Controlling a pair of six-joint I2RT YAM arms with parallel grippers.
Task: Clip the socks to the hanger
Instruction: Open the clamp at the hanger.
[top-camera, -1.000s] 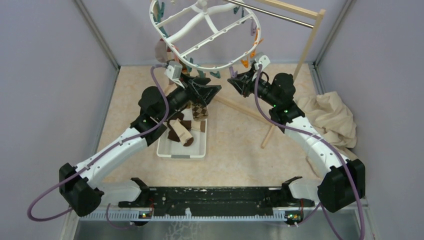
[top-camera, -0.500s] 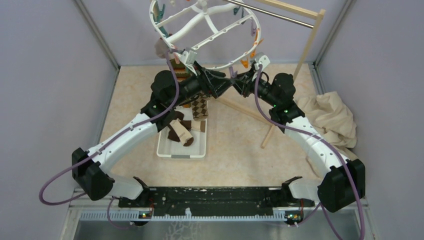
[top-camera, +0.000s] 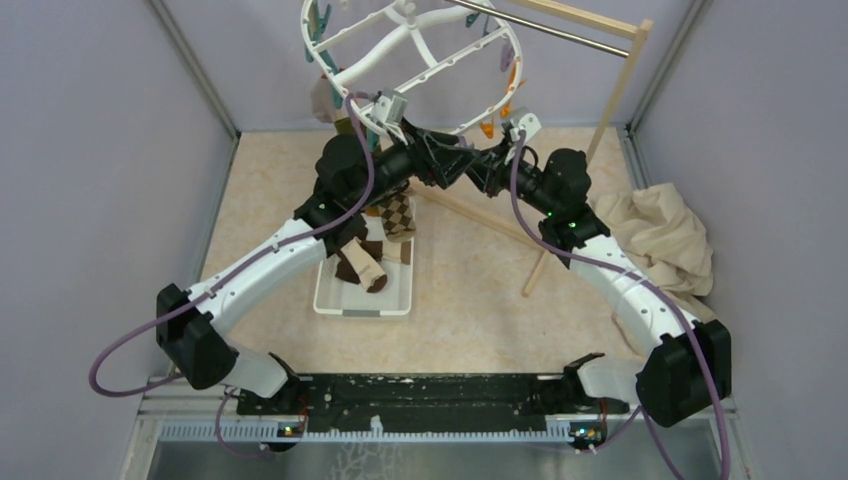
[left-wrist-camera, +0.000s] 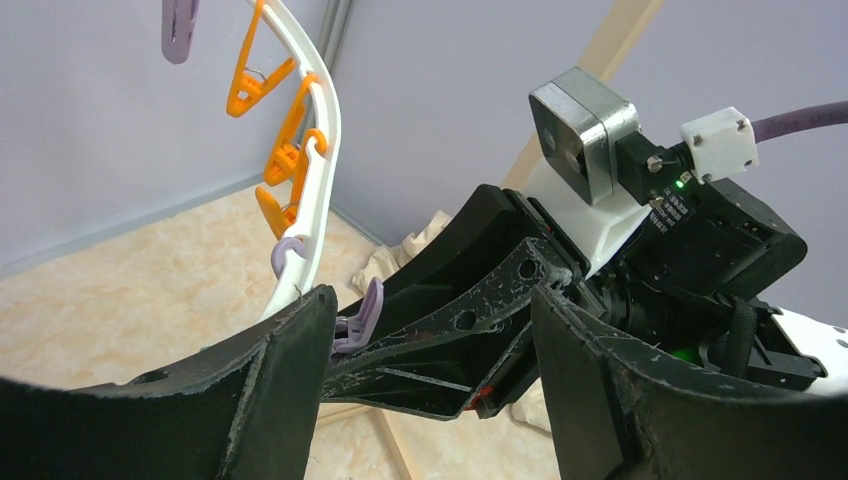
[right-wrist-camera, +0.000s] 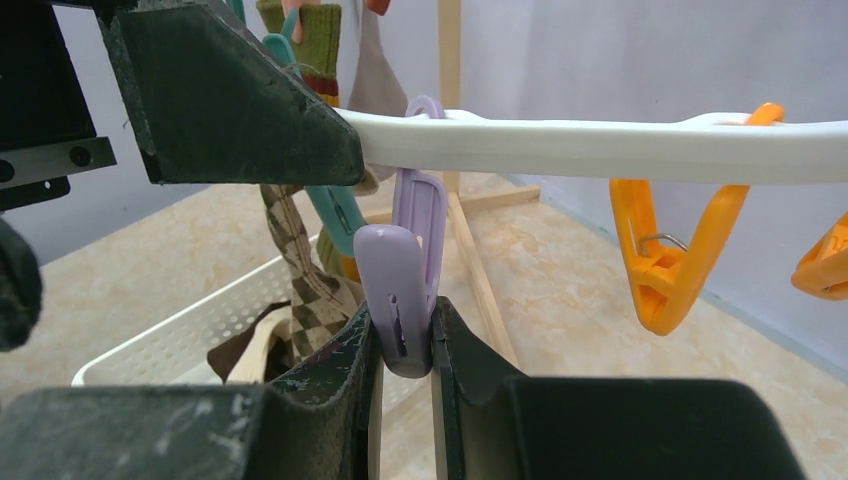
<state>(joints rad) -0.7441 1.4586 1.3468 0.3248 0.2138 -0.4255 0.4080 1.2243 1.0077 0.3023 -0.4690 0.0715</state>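
Observation:
The white hanger (top-camera: 410, 60) hangs at the back, its rim showing in the right wrist view (right-wrist-camera: 600, 145) and the left wrist view (left-wrist-camera: 322, 150). My right gripper (top-camera: 470, 165) (right-wrist-camera: 405, 335) is shut on a purple peg (right-wrist-camera: 405, 290) under the rim. My left gripper (top-camera: 445, 158) (left-wrist-camera: 432, 300) is open and empty, its fingers either side of the right gripper's fingertips and the purple peg (left-wrist-camera: 358, 318). An argyle sock (top-camera: 398, 215) (right-wrist-camera: 300, 270) hangs by a teal peg (right-wrist-camera: 335, 215). Dark brown and cream socks (top-camera: 360, 265) lie in the tray. A green-orange striped sock (right-wrist-camera: 305, 35) hangs higher.
A white perforated tray (top-camera: 345, 300) sits on the floor below the hanger. A wooden rack with a metal bar (top-camera: 560, 30) stands at the back right, one leg (top-camera: 480, 215) crossing the floor. A big beige cloth (top-camera: 665, 235) lies right. Orange pegs (right-wrist-camera: 665, 260) hang along the rim.
My left arm has moved a little to the right along the hanger's rim, closer to the right gripper. The right gripper has stayed on the purple peg.

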